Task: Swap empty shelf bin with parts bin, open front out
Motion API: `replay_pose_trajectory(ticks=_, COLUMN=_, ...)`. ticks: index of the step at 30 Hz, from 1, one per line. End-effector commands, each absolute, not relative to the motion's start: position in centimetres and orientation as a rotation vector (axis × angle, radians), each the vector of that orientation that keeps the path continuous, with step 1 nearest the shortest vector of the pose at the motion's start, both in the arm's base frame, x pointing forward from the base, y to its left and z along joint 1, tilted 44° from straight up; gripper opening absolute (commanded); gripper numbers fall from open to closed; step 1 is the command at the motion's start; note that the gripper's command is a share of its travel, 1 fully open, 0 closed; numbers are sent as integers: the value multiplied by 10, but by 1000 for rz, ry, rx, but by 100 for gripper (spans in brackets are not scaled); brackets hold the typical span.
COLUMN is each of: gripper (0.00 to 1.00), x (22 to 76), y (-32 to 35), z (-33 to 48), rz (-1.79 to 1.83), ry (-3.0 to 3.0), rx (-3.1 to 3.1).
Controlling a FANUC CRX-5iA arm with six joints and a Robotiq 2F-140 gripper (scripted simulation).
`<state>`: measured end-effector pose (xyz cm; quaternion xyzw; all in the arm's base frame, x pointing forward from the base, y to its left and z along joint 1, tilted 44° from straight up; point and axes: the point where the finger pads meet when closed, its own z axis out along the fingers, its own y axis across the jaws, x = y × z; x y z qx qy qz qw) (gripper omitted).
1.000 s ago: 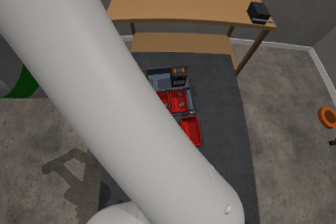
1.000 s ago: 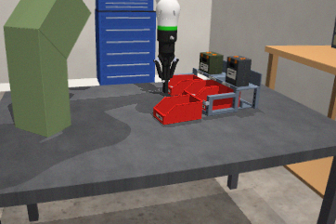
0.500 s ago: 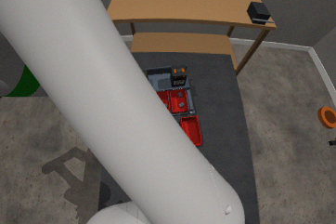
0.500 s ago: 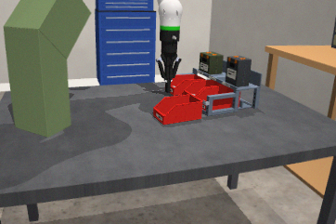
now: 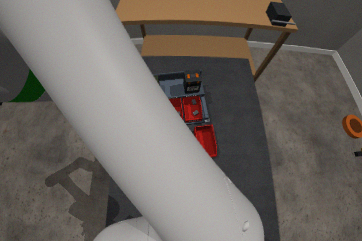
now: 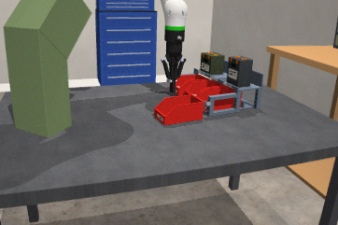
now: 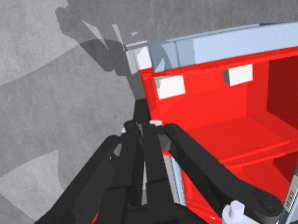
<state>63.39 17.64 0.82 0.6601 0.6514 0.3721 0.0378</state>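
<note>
My gripper (image 6: pixel 173 84) is shut, its fingertips pressed together with nothing between them. It points down at the far end of the small grey shelf (image 6: pixel 232 96). In the wrist view the fingertips (image 7: pixel 141 124) sit at the outer corner of a red open bin (image 7: pixel 220 112), beside the shelf's grey frame (image 7: pixel 200 46). Red bins stand in a row in the shelf (image 6: pixel 198 85). From above, one of them holds grey parts (image 5: pixel 195 113). Another red bin (image 6: pixel 179 110) (image 5: pixel 206 139) stands upright on the table in front of the shelf, and from above it looks empty.
Two dark boxes (image 6: pixel 211 62) (image 6: pixel 239 70) stand on the shelf's top board. A tall green block (image 6: pixel 39 60) stands at the table's left. A blue drawer cabinet (image 6: pixel 126 34) is behind. A wooden desk (image 5: pixel 200 6) stands beyond the table. My arm hides much of the top view.
</note>
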Motion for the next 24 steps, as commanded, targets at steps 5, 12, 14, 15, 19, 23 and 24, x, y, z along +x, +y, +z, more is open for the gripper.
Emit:
replay_pose_trajectory(ticks=5, gripper=10, x=643, y=175, z=14, rz=1142, ry=1998, rx=2025)
replay_pose_trajectory(ticks=12, gripper=10, x=648, y=174, z=18, rz=1142, ry=1998, rx=2025)
replay_pose_trajectory(ticks=14, gripper=10, x=649, y=173, z=19, rz=1142, ry=1998, rx=2025)
replay_pose_trajectory(ticks=15, gripper=10, x=650, y=173, z=19, rz=1142, ry=1998, rx=2025)
replay_pose_trajectory(ticks=19, gripper=10, x=652, y=173, z=21, rz=1142, ry=1998, rx=2025)
replay_pose_trajectory(ticks=23, gripper=10, x=654, y=173, z=22, rz=1142, ry=1998, rx=2025)
replay_pose_trajectory(ticks=24, gripper=10, x=654, y=172, z=22, rz=1142, ry=1998, rx=2025)
